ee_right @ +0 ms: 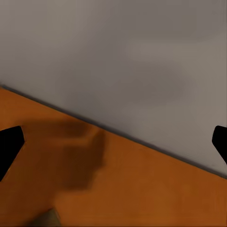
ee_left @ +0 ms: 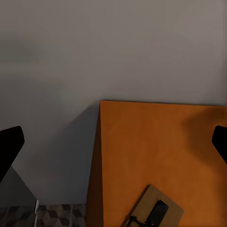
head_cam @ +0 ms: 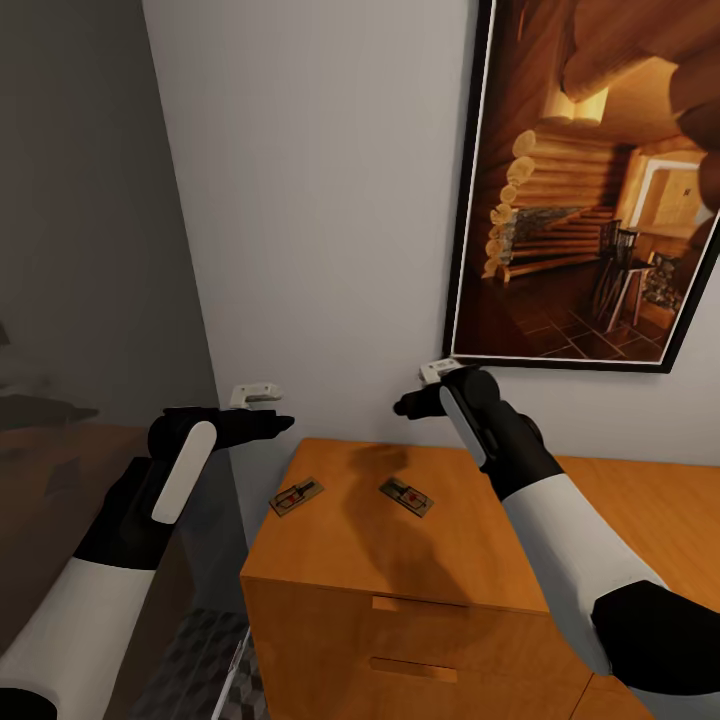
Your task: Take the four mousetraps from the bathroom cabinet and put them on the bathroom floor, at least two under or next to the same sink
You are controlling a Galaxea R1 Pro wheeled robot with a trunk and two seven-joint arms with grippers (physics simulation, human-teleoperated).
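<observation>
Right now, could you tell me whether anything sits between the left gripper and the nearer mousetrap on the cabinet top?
Nothing visible does. The left gripper hovers open past the cabinet's left edge, and the nearer mousetrap lies uncovered on top, apart from the other mousetrap.

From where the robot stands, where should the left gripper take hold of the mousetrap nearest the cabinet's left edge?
Probably from straight above, closing across the two long edges of the left mousetrap. It lies flat on the cabinet top, so only its thin wooden sides offer grip. The left gripper hovers open past the cabinet's left edge, not yet over it.
</observation>
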